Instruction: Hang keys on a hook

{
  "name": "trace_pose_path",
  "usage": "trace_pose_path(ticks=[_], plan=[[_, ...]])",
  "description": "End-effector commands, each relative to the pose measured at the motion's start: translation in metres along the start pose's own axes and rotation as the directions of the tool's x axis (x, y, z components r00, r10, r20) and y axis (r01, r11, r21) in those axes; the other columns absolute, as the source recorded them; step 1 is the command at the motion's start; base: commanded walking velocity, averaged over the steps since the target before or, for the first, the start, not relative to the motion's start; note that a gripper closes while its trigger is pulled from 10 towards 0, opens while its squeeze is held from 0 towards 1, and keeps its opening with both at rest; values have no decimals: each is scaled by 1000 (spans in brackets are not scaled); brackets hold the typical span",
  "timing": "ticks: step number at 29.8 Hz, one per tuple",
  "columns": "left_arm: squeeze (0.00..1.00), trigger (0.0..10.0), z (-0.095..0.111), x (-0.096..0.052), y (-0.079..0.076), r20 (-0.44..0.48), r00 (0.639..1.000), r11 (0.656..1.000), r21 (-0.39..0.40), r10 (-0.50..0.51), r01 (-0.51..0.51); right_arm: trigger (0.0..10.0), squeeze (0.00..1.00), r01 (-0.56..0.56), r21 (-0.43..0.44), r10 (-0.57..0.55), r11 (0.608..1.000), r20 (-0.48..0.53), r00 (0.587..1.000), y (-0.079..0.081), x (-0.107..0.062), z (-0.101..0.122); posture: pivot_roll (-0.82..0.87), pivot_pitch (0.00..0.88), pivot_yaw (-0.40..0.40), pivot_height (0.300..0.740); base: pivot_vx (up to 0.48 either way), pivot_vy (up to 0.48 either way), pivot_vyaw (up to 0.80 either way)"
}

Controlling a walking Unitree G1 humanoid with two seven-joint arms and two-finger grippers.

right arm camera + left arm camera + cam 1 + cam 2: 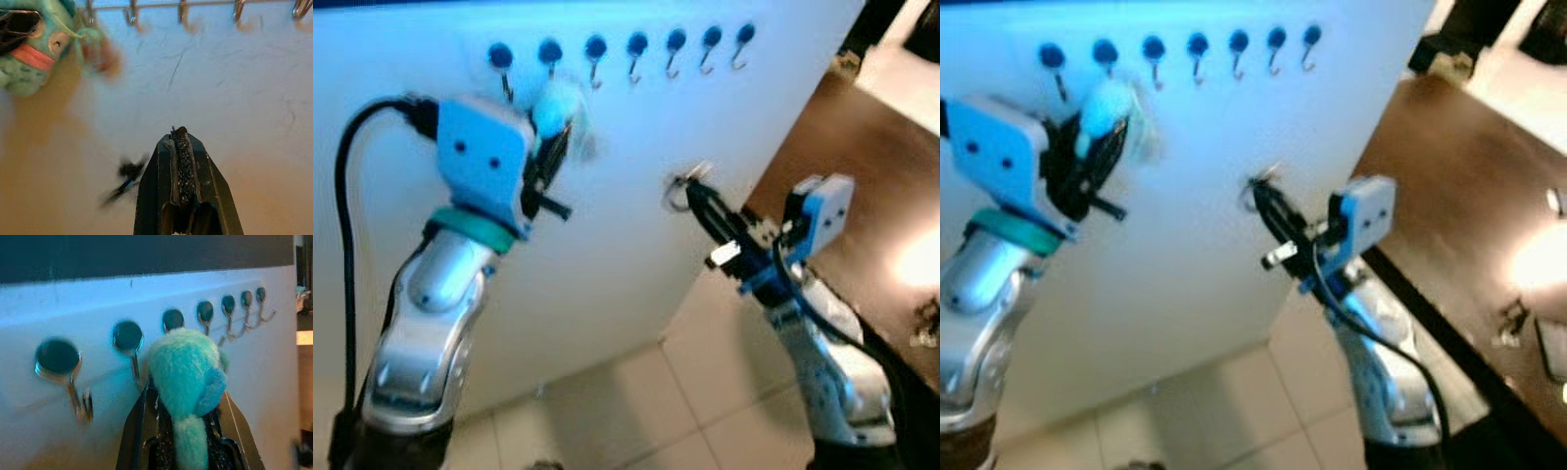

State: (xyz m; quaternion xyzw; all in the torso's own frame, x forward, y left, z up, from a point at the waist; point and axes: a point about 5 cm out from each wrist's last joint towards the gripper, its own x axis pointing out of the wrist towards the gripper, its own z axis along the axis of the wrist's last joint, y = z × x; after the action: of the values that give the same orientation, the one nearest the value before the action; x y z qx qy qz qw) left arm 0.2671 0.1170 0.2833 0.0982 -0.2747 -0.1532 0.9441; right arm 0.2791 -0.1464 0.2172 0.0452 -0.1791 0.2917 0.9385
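Left gripper clasping pompom, below hooks

A row of hooks runs along the panel top, the table to its right.

Fluffy teal plush charm – soft cloth; shiny metal hooks on a smooth, matt white board.

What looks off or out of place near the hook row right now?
Nothing damaged. The fluffy teal keychain sits clamped in the left gripper just below the hooks, unhung; the right gripper holds a key ring lower down.
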Motion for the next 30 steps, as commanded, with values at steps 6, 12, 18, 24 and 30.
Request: trace_pose_path(ticks=[6, 12, 18, 24, 30], plan=[[0, 10000, 10, -14, -1, 44, 980, 969, -150, -193, 198, 10000, 0, -104, 111, 105, 988, -3, 995, 3, -7, 2, 54, 0, 7, 740, 219, 0, 0], [0, 10000, 10, -47, -5, 15, 857, 835, -214, -515, 506, 10000, 0, -201, 199, 210, 959, -28, 977, 5, -17, -4, 62, 0, 6, 740, 0, 0, 0], [0, 10000, 5, -63, -5, -49, 798, 789, -200, -600, 581, 10000, 0, -189, 197, 202, 962, -45, 978, 0, -21, -8, 60, 0, 8, 740, 0, 0, 0], [0, 10000, 13, -66, 3, -30, 808, 793, -213, -589, 570, 10000, 0, -184, 191, 196, 964, -47, 980, -4, -19, -5, 62, 0, 6, 740, 0, 0, 0], [0, 10000, 23, -68, 25, -73, 868, 868, -117, -492, 482, 10000, 0, -214, 203, 226, 956, -37, 973, -2, -19, -3, 83, 0, 7, 740, 0, 0, 0]])
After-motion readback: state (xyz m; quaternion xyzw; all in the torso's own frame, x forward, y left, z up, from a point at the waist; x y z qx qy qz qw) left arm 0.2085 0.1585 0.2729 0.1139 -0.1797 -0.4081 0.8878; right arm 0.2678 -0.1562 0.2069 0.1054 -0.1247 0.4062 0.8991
